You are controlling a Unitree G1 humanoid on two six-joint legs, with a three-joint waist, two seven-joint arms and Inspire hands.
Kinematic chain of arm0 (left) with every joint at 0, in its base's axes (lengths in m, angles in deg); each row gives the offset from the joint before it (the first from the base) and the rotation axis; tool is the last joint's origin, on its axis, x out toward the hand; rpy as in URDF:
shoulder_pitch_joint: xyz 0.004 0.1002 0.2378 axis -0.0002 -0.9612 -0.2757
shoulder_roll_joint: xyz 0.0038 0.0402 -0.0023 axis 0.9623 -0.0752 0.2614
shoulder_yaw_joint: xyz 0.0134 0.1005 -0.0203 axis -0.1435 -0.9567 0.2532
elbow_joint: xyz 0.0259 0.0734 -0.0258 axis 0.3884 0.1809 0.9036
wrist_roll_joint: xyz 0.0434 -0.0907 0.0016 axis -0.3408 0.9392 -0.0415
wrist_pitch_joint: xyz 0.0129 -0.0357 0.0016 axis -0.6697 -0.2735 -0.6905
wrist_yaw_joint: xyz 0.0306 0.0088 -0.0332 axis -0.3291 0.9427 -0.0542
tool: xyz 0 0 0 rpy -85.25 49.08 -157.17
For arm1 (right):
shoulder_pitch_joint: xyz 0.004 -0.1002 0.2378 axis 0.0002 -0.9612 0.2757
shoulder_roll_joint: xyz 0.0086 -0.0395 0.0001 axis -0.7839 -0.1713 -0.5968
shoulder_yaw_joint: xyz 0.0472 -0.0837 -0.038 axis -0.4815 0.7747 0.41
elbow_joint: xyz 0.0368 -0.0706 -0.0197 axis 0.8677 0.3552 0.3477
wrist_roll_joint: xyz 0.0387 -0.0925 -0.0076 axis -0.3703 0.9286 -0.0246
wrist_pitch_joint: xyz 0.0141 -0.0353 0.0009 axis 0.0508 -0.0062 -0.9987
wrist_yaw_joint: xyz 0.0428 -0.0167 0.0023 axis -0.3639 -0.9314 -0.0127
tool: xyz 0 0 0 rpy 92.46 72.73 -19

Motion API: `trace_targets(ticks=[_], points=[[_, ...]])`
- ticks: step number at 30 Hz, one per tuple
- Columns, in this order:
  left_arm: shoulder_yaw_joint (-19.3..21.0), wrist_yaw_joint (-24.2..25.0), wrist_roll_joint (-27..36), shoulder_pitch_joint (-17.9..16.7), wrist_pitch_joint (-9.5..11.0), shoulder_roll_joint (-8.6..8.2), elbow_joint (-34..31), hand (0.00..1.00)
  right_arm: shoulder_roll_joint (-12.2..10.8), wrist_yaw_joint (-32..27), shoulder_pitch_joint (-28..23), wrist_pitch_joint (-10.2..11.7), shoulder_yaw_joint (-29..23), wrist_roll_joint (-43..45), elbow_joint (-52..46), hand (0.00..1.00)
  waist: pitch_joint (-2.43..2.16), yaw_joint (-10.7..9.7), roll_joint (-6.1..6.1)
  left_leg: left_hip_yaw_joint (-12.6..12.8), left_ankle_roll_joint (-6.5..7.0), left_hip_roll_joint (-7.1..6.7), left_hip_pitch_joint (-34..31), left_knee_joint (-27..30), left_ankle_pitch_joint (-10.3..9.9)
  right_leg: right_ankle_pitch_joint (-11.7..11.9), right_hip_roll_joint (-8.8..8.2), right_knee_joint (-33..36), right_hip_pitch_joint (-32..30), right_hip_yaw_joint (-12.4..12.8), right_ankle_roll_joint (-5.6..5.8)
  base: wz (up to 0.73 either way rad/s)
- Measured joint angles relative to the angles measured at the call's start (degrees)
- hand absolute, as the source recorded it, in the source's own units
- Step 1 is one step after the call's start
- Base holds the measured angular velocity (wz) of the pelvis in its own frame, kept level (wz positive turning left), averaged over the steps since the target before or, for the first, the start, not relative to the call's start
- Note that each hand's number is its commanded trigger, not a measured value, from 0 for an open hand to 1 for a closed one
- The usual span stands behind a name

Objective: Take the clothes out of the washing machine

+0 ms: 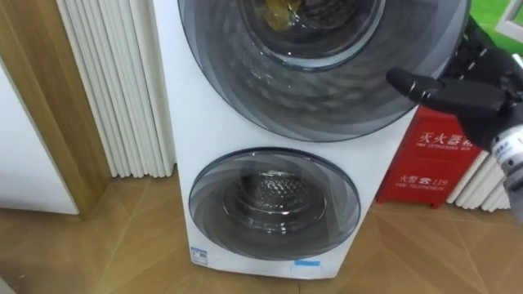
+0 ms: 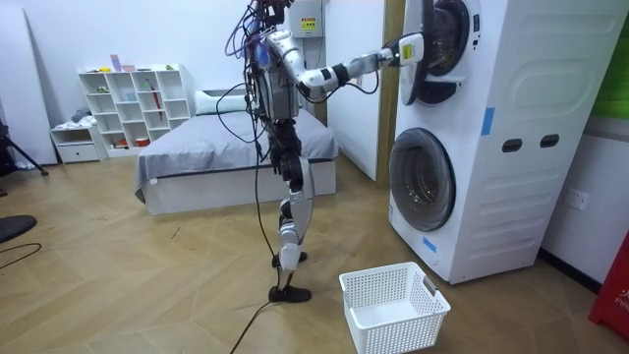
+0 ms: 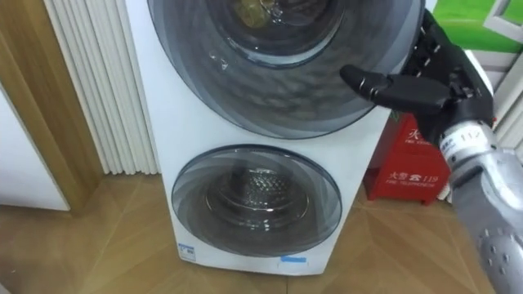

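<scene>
Two washing machines stand stacked in a white tower (image 2: 491, 138), and I stand in front of it. The upper round grey door (image 1: 310, 90) is swung partly out toward me. Behind its glass, at the top edge, shows a bit of yellow cloth (image 1: 278, 12). My right hand (image 1: 458, 94) is at the door's right rim. Its thumb lies across the front of the glass and its fingers are open at the edge. In the room view my right arm reaches up to that door (image 2: 423, 49). The lower door (image 1: 274, 204) is closed, with a bare metal drum behind it.
A white laundry basket (image 2: 393, 307) sits on the wooden floor in front of the machines. A red box (image 1: 437, 159) stands on the floor right of the tower. White ribbed panels (image 1: 114, 82) and a wooden frame are to its left. A bed (image 2: 226, 157) is behind me.
</scene>
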Motion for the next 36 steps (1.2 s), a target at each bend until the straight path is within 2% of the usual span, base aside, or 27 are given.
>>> trace_targets(ticks=[6, 10, 14, 18, 24, 29, 34, 36], points=[[-0.6, 0.0, 1.0, 0.0, 0.1, -0.34, -0.1, 0.00, -4.4, 2.4, -8.1, 0.3, -2.5, 0.0, -9.9, 0.00, 0.11, -0.4, 0.32, 0.5, -0.01, 0.26, -0.1, -0.2, -0.1, 0.0, 0.13, 0.7, -0.6, 0.2, -0.01, -0.04], [-2.2, 0.0, 2.1, 0.0, 0.0, -0.36, -0.1, 0.00, -7.0, 4.0, -9.9, 0.4, -2.5, 0.8, -12.6, 0.00, 0.10, -1.5, 0.41, 0.6, -0.01, 0.31, -0.3, -0.1, -0.1, 0.1, 0.17, 0.7, -1.0, 0.4, -0.17, -0.01], [-2.2, 0.0, 2.1, 0.0, 0.1, -0.45, -0.1, 0.00, -7.4, 5.8, -11.8, 0.4, -2.6, 2.8, -15.2, 0.00, 0.06, -1.8, 0.47, 1.1, -0.03, 0.49, -0.3, -0.1, -0.1, 0.2, 0.32, 0.7, -1.1, 0.9, -0.25, -0.06], [-2.6, 0.0, 2.1, 0.1, 0.1, -0.51, 0.0, 0.00, -9.2, 7.4, -11.8, 0.4, -2.6, 2.8, -15.4, 0.00, -0.03, -2.1, 0.66, 1.5, -0.09, 0.65, -0.4, -0.1, -0.1, 0.2, 0.45, 0.7, -1.3, 1.3, -0.38, -0.05], [-4.6, 0.0, 3.4, 0.6, 0.1, -0.64, 0.4, 0.00, -9.8, 8.4, -11.8, 0.4, -2.5, 2.7, -15.4, 0.00, -0.13, -2.2, 0.84, 1.7, -0.09, 0.75, -0.4, -0.1, -0.1, 0.3, 0.49, 0.9, -1.6, 1.6, -0.42, -0.01], [-5.4, 0.0, 4.3, 1.8, 0.1, -0.54, 0.7, 0.00, -11.6, 8.9, -11.8, 0.4, -2.4, 2.5, -15.4, 0.00, -0.12, -2.1, 0.90, 2.0, -0.12, 0.95, -0.6, 0.0, -0.1, 0.3, 0.58, 1.5, -2.2, 1.8, -0.53, -0.03], [-5.6, 0.3, 4.1, 4.0, 0.5, -0.51, 2.2, 0.00, -12.1, 8.9, -11.8, 0.3, -0.5, 8.2, -17.7, 0.00, -0.15, -1.6, 0.91, 3.2, -0.44, 1.60, -0.8, 0.0, 0.0, 0.6, 0.94, 1.7, -3.1, 2.3, -0.91, -0.14], [-6.8, 0.1, 4.2, 4.5, 0.7, -0.42, 2.3, 0.00, -13.1, 8.9, -11.8, 0.3, 0.8, 11.6, -18.7, 0.00, -0.15, -1.6, 0.83, 3.8, -0.71, 1.82, -0.3, -0.6, 0.2, 0.6, 1.21, 1.8, -3.1, 2.9, -1.00, -0.17]])
